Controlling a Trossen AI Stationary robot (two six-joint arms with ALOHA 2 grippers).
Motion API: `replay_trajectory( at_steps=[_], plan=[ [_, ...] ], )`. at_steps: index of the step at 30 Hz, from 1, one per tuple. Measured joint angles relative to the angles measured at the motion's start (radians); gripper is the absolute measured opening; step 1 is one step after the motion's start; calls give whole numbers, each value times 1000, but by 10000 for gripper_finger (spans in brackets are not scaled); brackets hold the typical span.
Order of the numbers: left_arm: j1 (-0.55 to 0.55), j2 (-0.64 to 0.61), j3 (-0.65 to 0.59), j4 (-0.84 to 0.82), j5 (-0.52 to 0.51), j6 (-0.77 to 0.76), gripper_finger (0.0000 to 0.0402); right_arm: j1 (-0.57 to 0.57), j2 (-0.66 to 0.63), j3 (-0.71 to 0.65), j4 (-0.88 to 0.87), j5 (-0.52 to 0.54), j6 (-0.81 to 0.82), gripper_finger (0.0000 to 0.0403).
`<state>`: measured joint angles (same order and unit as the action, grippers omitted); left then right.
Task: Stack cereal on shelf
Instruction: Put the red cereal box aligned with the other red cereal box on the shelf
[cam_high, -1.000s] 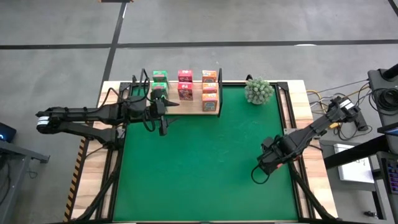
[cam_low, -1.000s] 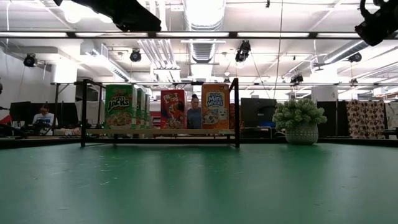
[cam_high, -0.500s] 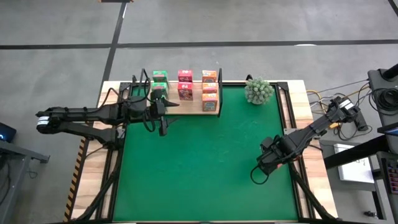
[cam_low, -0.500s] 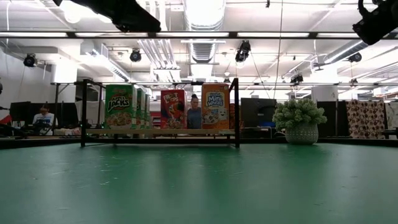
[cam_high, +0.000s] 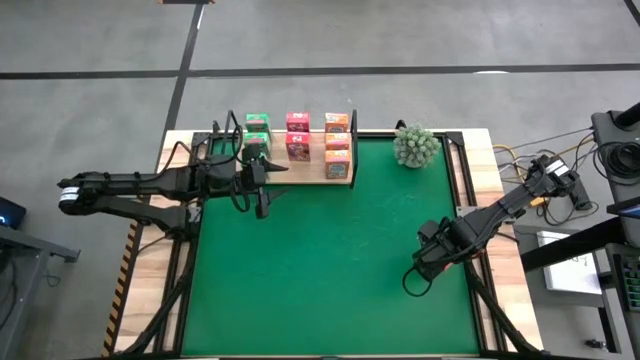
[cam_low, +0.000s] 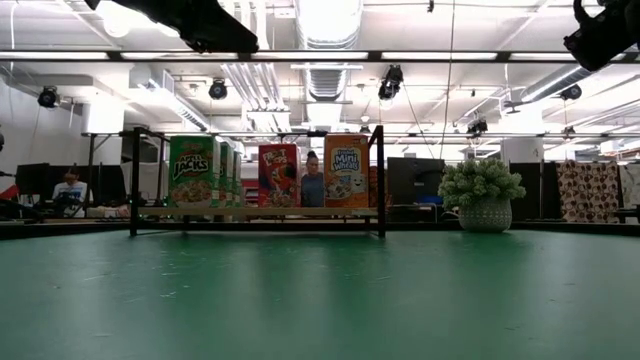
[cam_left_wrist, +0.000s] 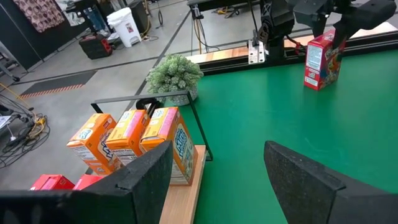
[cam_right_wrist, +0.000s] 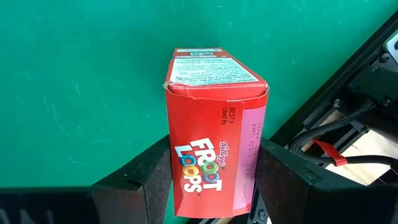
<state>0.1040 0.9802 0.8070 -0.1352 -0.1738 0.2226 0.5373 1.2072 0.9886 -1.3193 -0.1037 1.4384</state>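
The wooden shelf (cam_high: 300, 168) stands at the mat's far edge and carries green (cam_high: 257, 125), red (cam_high: 297, 147) and orange (cam_high: 338, 143) cereal boxes upright on its flat board. In the low view they show as green (cam_low: 195, 172), red (cam_low: 278, 175) and orange (cam_low: 346, 172). My left gripper (cam_high: 262, 186) hovers open just before the shelf's left part, its fingers (cam_left_wrist: 143, 180) with nothing between them. At the mat's right edge my right gripper (cam_high: 432, 258) points down, shut on one more red cereal box (cam_right_wrist: 211, 143), which the left wrist view also shows (cam_left_wrist: 322, 59). My right gripper pinches the red cereal box between its two fingers (cam_right_wrist: 152, 171), one on each of two opposite sides (cam_right_wrist: 261, 162). The fingers come from above, pointing down, at the box's upper end (cam_left_wrist: 326, 38). The box stays roughly upright; whether its bottom (cam_left_wrist: 316, 86) rests on the mat, I cannot tell.
A small bushy plant in a pot (cam_high: 416, 146) stands right of the shelf at the far edge. Black wire brackets (cam_left_wrist: 155, 99) close the shelf's ends. The green mat (cam_high: 330, 260) lies open between the two arms. Cables and black frame rails (cam_right_wrist: 336, 124) run along the right edge.
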Motion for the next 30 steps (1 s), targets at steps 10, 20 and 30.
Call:
replay_trajectory(
  at_steps=[10,20,30],
  plan=[
    [1,0,0,0,0,0,236,0,0,1,9,27,-12,192],
    [0,0,0,0,0,-7,236,0,0,1,21,53,-13,189],
    [0,0,0,0,0,-7,236,0,0,1,28,55,-25,154]
  ],
)
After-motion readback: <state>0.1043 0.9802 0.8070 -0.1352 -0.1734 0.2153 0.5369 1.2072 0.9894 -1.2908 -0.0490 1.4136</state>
